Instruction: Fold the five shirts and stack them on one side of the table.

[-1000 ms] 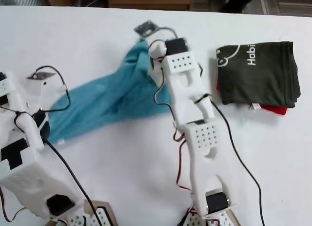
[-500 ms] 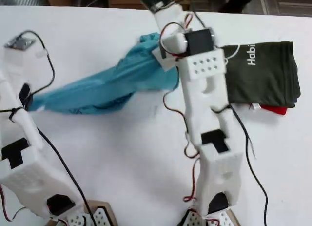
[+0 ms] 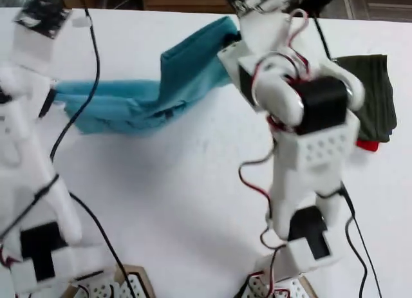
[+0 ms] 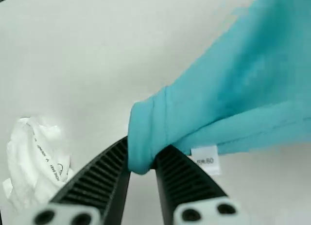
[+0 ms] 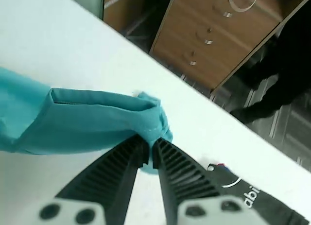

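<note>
A teal shirt (image 3: pixel 161 92) hangs stretched between the two arms over the far half of the white table (image 3: pixel 167 201). My left gripper (image 4: pixel 142 163) is shut on one bunched corner of the teal shirt (image 4: pixel 233 103), next to its small white label. My right gripper (image 5: pixel 149 148) is shut on another bunched edge of the teal shirt (image 5: pixel 87 125) near the table's far edge. A folded dark green shirt (image 3: pixel 376 95) lies at the right on top of a red one (image 3: pixel 367 145), partly hidden by the right arm (image 3: pixel 309 130).
A crumpled white cloth (image 4: pixel 34 157) lies on the table near my left gripper. A wooden drawer cabinet (image 5: pixel 218 35) stands beyond the far edge. The dark green shirt (image 5: pixel 252 198) lies close to my right gripper. Cables trail from the left arm (image 3: pixel 26 137).
Both arms have risen and swung toward the table's far edge, carrying the teal shirt with them. The shirt has lifted off the table and been pulled out between them.
</note>
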